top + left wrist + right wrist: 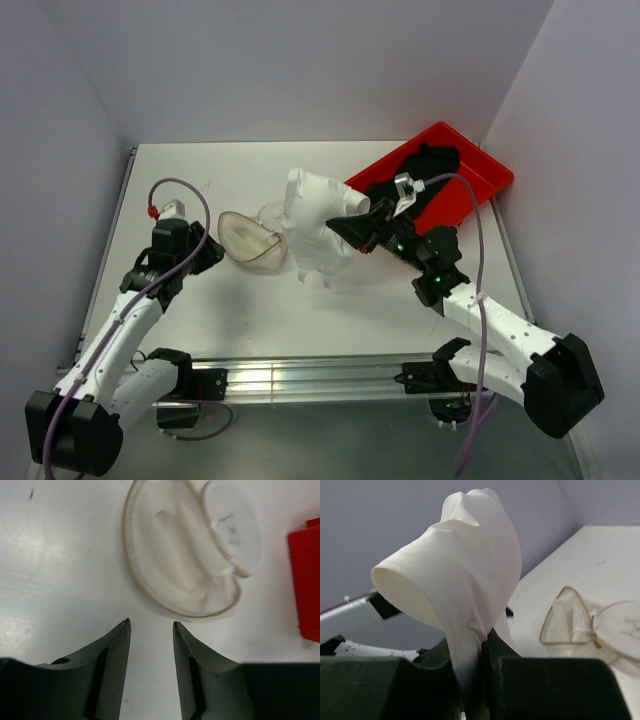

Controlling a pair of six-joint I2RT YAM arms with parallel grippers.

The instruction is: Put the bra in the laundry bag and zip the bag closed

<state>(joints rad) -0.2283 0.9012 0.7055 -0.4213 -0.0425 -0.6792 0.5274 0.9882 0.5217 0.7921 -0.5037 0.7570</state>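
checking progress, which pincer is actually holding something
The right pincer, shut on the white bra; the left pincer is open and empty near the laundry bag.

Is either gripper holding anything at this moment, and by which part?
The right gripper pinches the white bra by a narrow fold of fabric below one cup. The left gripper is open, holding nothing.

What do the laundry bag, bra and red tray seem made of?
The laundry bag: translucent white mesh, probably synthetic; fine ribbing shows. The bra: smooth matte white fabric, hanging in soft folds. The red tray: likely plastic, evenly coloured, stiff rim.
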